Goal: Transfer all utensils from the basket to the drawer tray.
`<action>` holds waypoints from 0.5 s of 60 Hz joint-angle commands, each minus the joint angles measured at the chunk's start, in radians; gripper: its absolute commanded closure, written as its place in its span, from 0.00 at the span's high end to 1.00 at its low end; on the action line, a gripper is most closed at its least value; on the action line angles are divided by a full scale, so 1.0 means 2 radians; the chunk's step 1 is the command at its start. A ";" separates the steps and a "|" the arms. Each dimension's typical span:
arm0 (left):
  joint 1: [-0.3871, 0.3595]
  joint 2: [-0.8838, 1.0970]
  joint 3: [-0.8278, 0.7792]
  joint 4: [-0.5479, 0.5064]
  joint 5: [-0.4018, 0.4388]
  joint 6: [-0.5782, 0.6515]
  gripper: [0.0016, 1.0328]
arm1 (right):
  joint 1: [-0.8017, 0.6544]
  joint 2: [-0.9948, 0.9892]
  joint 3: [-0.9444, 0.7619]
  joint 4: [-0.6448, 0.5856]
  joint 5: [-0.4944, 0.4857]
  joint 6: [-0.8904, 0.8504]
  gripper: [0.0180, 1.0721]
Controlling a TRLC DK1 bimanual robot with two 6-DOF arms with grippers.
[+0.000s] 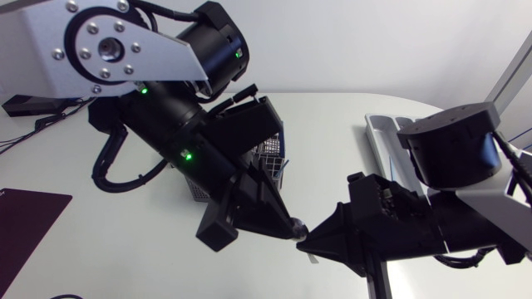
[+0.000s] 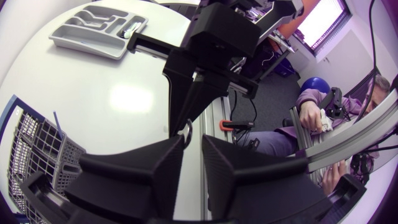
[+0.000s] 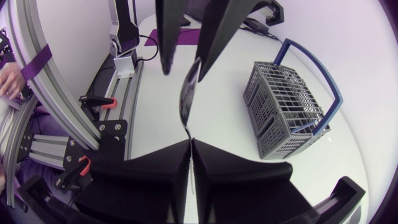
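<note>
A slim metal utensil (image 3: 188, 93) hangs in the air between my two grippers, above the table's front middle. My right gripper (image 3: 191, 142) is shut on its narrow end. The wider end lies between the parted fingers of my left gripper (image 3: 185, 71), which stands open around it. In the left wrist view the right gripper (image 2: 182, 124) points at my left gripper (image 2: 194, 140), with the utensil's tip (image 2: 186, 129) where they meet. From above, the left gripper (image 1: 287, 224) and right gripper (image 1: 306, 243) stand tip to tip. The grey wire basket (image 3: 283, 106) with a blue handle stands behind the left arm.
The grey drawer tray (image 2: 99, 28) lies on the table's right side, with a utensil (image 2: 130, 28) in one compartment; from above, my right arm covers most of the tray (image 1: 378, 133). A dark mat (image 1: 25, 220) lies at the left edge. My left arm hides part of the basket (image 1: 270, 154).
</note>
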 commanded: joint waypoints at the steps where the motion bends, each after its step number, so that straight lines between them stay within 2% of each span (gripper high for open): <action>1: 0.010 0.007 0.010 -0.006 0.008 0.007 0.86 | 0.000 0.000 0.005 -0.013 0.003 0.013 0.05; 4: 0.016 0.008 0.016 -0.006 0.009 0.001 0.95 | -0.006 -0.005 0.002 -0.017 0.003 0.011 0.05; 14: 0.040 0.018 0.034 -0.001 0.012 -0.022 0.95 | -0.062 -0.021 -0.014 -0.034 0.008 -0.022 0.05; 21: 0.065 0.034 0.040 0.023 0.009 -0.058 0.95 | -0.127 -0.035 -0.021 -0.057 0.010 -0.060 0.05; 30: 0.080 0.044 0.032 0.067 -0.036 -0.092 0.95 | -0.227 -0.039 -0.031 -0.067 0.018 -0.121 0.05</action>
